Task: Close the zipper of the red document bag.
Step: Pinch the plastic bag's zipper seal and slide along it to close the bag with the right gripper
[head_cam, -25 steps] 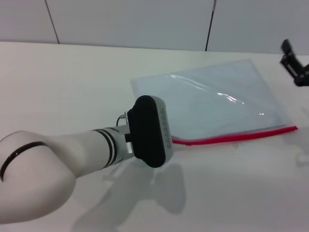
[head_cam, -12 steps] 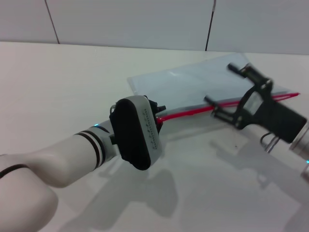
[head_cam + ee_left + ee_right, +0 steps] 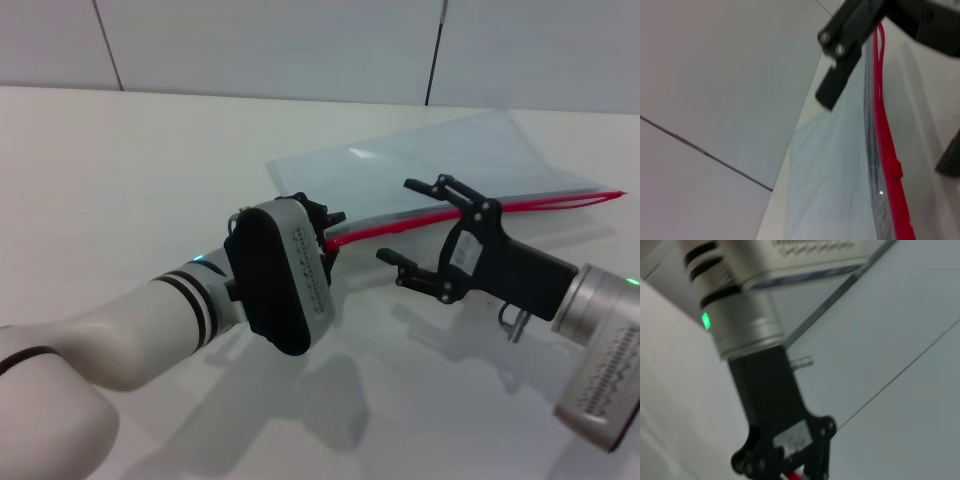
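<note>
Left gripper (image 3: 328, 232) fingers pinched on zipper (image 3: 470, 213) end; right gripper (image 3: 418, 232) fingers wide, astride zipper.

Bright, even light from overhead fills the head view, laying soft grey shadows of both arms on the white table (image 3: 120, 180) in the lower half of the frame. A faint sheen marks the glossy clear document bag (image 3: 420, 165) at upper centre. The left wrist view is soft, the dark tool (image 3: 850, 45) at its top edge blurred. The right wrist view is smeared throughout, a green lamp (image 3: 705, 320) glowing at upper left.
</note>
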Controlling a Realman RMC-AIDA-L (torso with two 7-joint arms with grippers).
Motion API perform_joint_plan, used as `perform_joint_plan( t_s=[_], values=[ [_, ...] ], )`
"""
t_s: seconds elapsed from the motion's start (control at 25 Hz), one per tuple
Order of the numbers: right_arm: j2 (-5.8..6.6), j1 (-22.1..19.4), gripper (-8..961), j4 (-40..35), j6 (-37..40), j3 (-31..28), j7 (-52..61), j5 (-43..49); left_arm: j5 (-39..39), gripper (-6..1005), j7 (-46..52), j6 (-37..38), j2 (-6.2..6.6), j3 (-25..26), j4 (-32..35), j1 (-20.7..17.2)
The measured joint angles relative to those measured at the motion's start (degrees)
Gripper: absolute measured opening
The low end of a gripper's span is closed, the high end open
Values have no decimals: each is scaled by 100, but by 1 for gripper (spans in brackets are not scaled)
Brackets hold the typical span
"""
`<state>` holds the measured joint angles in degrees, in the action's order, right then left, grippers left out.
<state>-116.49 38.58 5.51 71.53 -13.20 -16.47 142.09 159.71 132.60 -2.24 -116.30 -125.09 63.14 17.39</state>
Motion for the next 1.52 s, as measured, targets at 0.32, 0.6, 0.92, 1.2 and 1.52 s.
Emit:
perform_joint_plan(
  t_s=[0.32,0.6,0.92,1.2,1.52],
  values=[
    [-11,8,820,314,-612,-150,-778,-23,-13,51,-39,-8,2,-59,0,2],
    [-14,9,816,332,-685,-229,-954,-23,-14,49,-41,-11,2,-59,3,7],
    [-14,10,644,462,-989,-230,-1246,-19,-12,48,-41,-57,2,-59,6,6],
    [-14,20,491,504,-1073,-226,-1331,-15,-12,46,-41,-57,2,-59,3,2],
    [-14,72,282,504,-1087,-188,-1335,-15,-25,44,-41,-68,2,-59,-19,2]
  ],
)
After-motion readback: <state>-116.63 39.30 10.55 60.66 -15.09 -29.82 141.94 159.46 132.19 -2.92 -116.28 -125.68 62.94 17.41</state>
